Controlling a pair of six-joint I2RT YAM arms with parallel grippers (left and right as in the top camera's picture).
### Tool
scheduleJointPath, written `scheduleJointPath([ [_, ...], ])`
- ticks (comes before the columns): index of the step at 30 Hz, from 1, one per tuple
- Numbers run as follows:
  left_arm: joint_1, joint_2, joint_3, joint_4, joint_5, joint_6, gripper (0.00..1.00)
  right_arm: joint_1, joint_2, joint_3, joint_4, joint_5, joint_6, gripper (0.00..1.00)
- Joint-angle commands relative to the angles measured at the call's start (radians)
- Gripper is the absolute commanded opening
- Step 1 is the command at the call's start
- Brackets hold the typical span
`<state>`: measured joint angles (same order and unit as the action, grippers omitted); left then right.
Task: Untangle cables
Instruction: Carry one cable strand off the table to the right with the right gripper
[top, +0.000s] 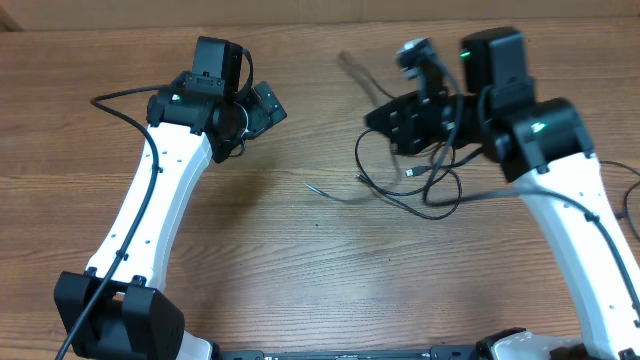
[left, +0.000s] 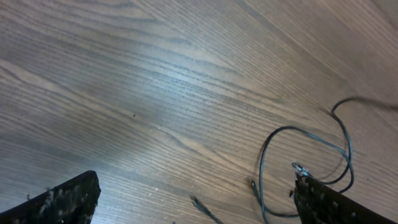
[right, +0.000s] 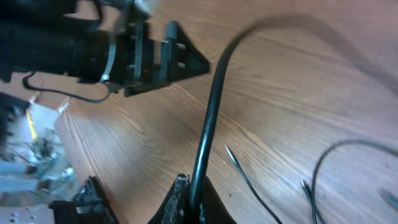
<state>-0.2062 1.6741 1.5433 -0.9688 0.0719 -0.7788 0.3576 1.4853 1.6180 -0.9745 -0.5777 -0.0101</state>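
- A wood-grain table (top: 300, 270) is seen under both arms, brown with darker streaks; a pale sheen is shown on it in the left wrist view.
- A plain tan band (top: 300, 12) is seen along the far edge of the table in the overhead view; what it is cannot be told.
- Past the table's edge in the right wrist view, only blurred pale clutter (right: 31, 155) is made out.
- The cables (left: 262, 163) are laid in loose overlapping loops on the right half of the table, just below the right arm's wrist in the overhead view.
- A thin loose end (top: 320, 188) is stretched out to the left of the loops, towards the middle of the table.
- The right gripper (right: 189, 202) is closed on one cable (right: 211, 106), which is drawn up and away from the fingers in a blurred arc.
- The left gripper (left: 199, 202) is held wide, with nothing between its fingers (left: 62, 200); it is raised over bare wood, well apart from the loops.
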Motion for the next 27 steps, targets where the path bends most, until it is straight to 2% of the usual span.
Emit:
scheduleJointPath([
  [1, 0.000, 0.009, -0.011, -0.016, -0.002, 0.016, 1.00, 0.015, -0.048, 0.083, 0.021, 0.144, -0.017, 0.04],
  [6, 0.000, 0.009, -0.011, -0.030, -0.005, 0.017, 1.00, -0.008, -0.079, 0.255, 0.093, 0.184, -0.018, 0.04],
  [9, 0.000, 0.009, -0.011, -0.029, -0.005, 0.016, 0.99, -0.032, -0.087, 0.307, 0.180, 0.381, -0.029, 0.04],
  [13, 0.000, 0.009, -0.011, -0.029, -0.005, 0.016, 1.00, -0.078, -0.071, 0.307, 0.307, 0.662, -0.138, 0.04],
  [17, 0.000, 0.009, -0.011, -0.029, -0.004, 0.016, 1.00, -0.159, -0.003, 0.307, 0.412, 0.721, -0.218, 0.04],
  [19, 0.000, 0.009, -0.011, -0.029, -0.004, 0.016, 1.00, -0.219, 0.041, 0.307, 0.507, 0.731, -0.262, 0.04],
  [22, 0.000, 0.009, -0.011, -0.029, -0.004, 0.016, 1.00, -0.322, 0.104, 0.307, 0.732, 0.814, -0.264, 0.04],
  [27, 0.000, 0.009, -0.011, -0.029, -0.004, 0.016, 1.00, -0.468, 0.170, 0.307, 1.062, 0.824, -0.264, 0.04],
])
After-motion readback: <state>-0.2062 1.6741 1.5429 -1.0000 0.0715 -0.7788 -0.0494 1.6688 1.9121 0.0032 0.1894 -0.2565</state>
